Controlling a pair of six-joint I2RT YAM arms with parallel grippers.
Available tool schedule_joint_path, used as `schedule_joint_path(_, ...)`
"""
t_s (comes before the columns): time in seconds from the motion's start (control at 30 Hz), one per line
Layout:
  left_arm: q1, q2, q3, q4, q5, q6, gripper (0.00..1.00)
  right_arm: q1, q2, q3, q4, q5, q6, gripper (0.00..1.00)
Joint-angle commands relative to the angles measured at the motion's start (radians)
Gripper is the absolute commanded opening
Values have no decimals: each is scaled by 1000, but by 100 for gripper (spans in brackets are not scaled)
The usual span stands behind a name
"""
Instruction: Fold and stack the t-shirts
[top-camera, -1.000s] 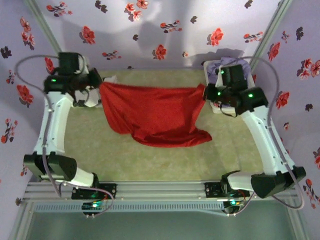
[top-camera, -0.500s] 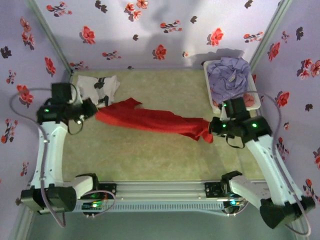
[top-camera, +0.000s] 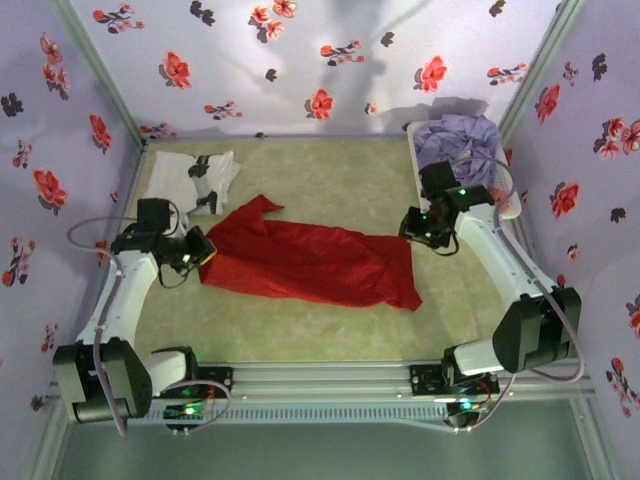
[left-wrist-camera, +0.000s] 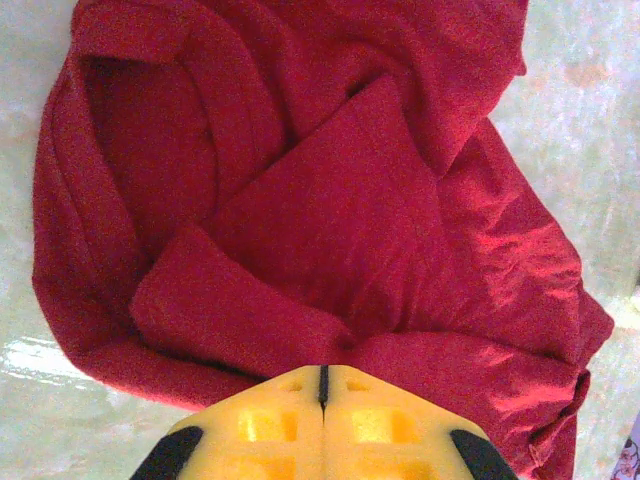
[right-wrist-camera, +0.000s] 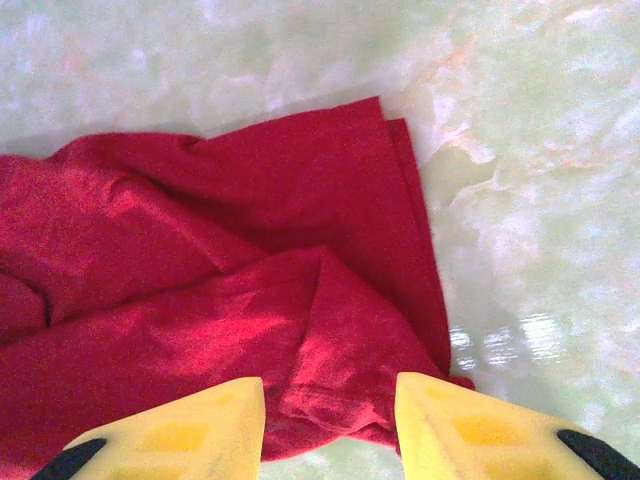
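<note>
I see the red shirt (top-camera: 310, 262) lying in loose folds across the middle of the green table (top-camera: 300, 330). My left jaws are closed on its left edge; my right jaws stand open just above its right corner. A white shirt (top-camera: 185, 172) lies back left, and a lavender shirt (top-camera: 458, 135) sits in the basket (top-camera: 413, 131) back right

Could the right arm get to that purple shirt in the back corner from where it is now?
Probably yes. The lavender shirt lies heaped and uncovered just beyond the right fingers, which are open over the red shirt, with nothing between.
</note>
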Motion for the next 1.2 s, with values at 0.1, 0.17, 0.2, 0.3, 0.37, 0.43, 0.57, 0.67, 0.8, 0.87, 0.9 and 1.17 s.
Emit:
schedule_joint_path(0.1,-5,1,4,22,16,-6,0,164,-12,-129,17,93,108,40)
schedule_joint_path(0.17,-6,-5,-14,29,16,-14,0,207,12,-149,42,121,139,40)
schedule_joint_path(0.2,-8,-9,-27,36,16,-24,0,236,23,-157,55,151,153,41)
schedule_joint_path(0.3,-21,-27,-69,65,16,-52,0,286,63,-174,93,189,176,41)
schedule_joint_path(0.37,-27,-36,-97,85,16,-68,0,306,100,-173,104,191,179,41)
schedule_joint_path(0.43,-33,-41,-117,101,16,-79,0,330,132,-168,119,192,179,41)
schedule_joint_path(0.57,-41,-40,-128,106,14,-79,0,376,202,-141,119,216,174,39)
schedule_joint_path(0.67,-42,-40,-126,103,11,-77,0,395,252,-130,104,232,176,38)
schedule_joint_path(0.8,-44,-41,-130,105,10,-77,0,417,295,-116,88,262,173,34)
schedule_joint_path(0.87,-46,-43,-132,103,9,-74,0,425,317,-100,64,277,169,33)
schedule_joint_path(0.9,-45,-43,-133,102,9,-74,0,429,325,-98,56,284,171,31)
schedule_joint_path(1.17,-48,-55,-152,106,9,-77,0,458,362,-85,-5,320,167,31)
